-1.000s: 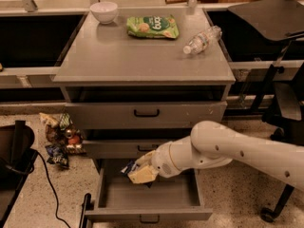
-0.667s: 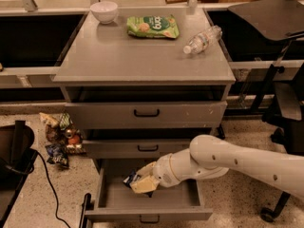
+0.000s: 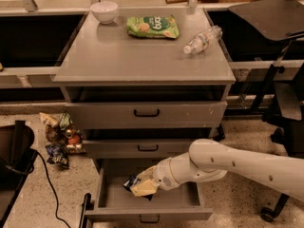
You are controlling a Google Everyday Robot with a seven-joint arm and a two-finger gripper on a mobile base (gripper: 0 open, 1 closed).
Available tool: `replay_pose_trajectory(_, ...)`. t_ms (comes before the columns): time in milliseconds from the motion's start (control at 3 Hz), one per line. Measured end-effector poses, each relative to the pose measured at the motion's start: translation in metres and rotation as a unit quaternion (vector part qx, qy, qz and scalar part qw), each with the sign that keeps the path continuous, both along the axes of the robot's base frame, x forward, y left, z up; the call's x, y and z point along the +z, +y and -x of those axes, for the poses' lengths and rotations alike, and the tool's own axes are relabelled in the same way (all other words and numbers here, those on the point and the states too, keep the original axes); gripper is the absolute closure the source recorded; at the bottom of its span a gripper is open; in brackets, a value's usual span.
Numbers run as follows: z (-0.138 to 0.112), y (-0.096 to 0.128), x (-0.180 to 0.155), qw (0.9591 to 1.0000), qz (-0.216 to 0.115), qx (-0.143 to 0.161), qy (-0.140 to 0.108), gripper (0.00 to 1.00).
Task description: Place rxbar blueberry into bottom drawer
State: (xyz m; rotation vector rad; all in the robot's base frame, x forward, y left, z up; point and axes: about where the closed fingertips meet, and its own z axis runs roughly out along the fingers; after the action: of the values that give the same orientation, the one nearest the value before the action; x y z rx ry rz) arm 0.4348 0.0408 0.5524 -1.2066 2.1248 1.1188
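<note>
Gripper (image 3: 142, 188) has sunk lower into the bottom drawer (image 3: 147, 216) since a second ago; arm (image 3: 228, 163) reaches in from the right. Camera view: the drawer is pulled out and the gripper sits inside it, left of centre, clamped on the rxbar blueberry (image 3: 129, 181). Its dark wrapper pokes out on the gripper's left, low over the drawer floor; can't tell if it touches. On the desk (image 3: 142, 61): white bowl (image 3: 104, 11) back left, green snack bag (image 3: 153, 26) back centre, plastic bottle (image 3: 203, 39) on its side at right.
</note>
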Motion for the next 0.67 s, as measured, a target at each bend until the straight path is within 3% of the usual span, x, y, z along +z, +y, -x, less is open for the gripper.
replay_pose_trajectory(333, 0.005, -0.009, -0.059, 0.9995, 0.027, 0.002, 0.013, 1.0)
replay_pose_trajectory(667, 0.002, -0.025, -0.119, 0.9992, 0.034, -0.006, 0.02, 1.0)
